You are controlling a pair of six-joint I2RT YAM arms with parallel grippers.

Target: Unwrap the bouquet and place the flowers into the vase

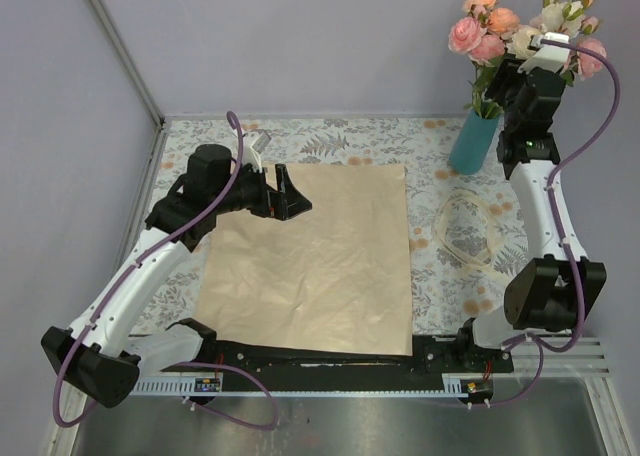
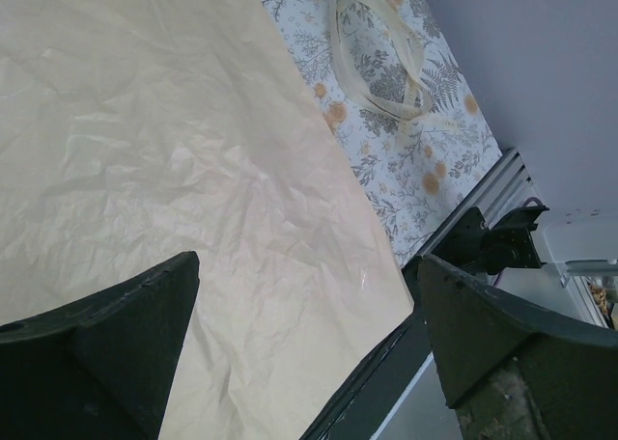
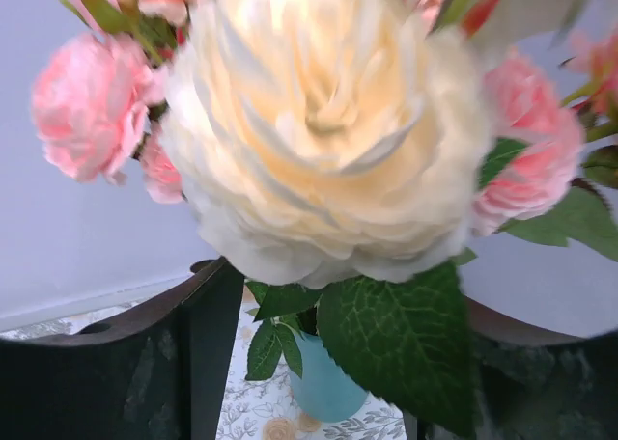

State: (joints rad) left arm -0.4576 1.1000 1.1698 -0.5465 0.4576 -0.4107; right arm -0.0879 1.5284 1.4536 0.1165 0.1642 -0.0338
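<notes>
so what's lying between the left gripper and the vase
In the top view, the flat kraft paper, then patterned tablecloth up to the vase.

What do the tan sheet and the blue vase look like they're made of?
Tan sheet: matte kraft paper, judging by its fine creases. Teal vase: smooth, plain, opaque; ceramic or plastic, cannot tell which.

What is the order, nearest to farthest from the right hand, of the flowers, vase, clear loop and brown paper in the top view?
1. flowers, at the right hand, far right corner.
2. vase, just under the flowers.
3. clear loop, right side, closer to the camera.
4. brown paper, spread flat in the middle.
</notes>
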